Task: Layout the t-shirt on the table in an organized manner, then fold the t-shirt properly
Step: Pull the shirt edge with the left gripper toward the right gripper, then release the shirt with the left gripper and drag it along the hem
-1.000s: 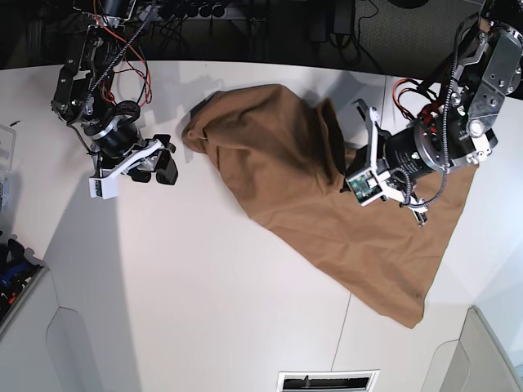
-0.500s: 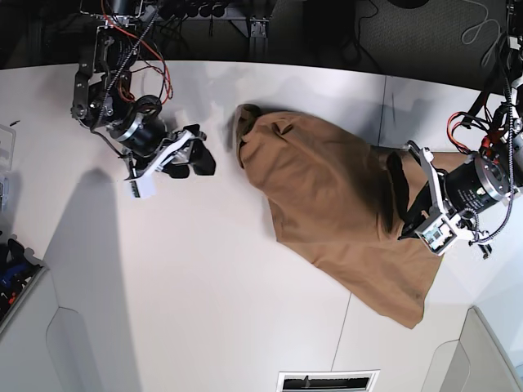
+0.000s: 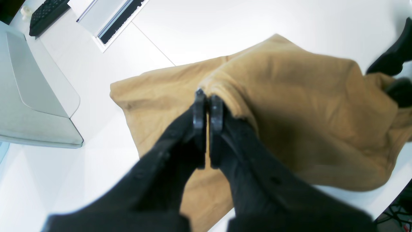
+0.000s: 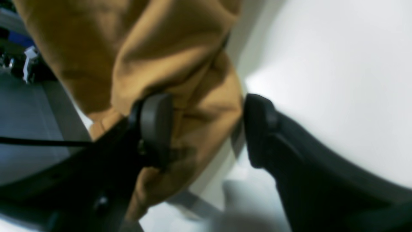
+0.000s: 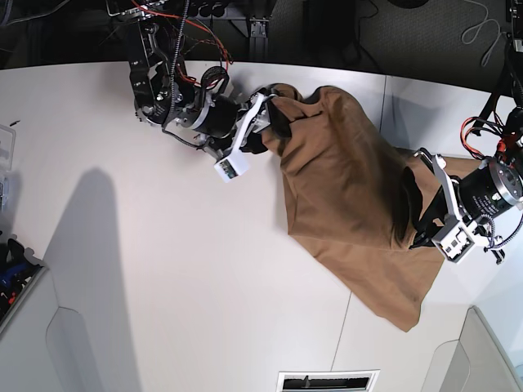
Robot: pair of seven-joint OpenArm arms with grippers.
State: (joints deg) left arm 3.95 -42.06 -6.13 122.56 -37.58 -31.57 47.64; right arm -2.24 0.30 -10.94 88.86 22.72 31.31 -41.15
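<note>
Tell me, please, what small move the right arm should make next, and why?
Probably close the right gripper on the bunched edge of the t-shirt. Its fingers stand apart with a fold of cloth between them, while the left gripper is already pinched shut on the opposite side, so a second grip would let both arms spread it over the table.

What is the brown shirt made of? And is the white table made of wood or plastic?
The t-shirt looks like soft, matte knit cloth, probably cotton: it droops, bunches and wrinkles where the left gripper pinches it. The table looks smooth and matte white with soft shadows and no wood grain showing, so it may be plastic laminate or painted board. The pictures cannot say which.
</note>
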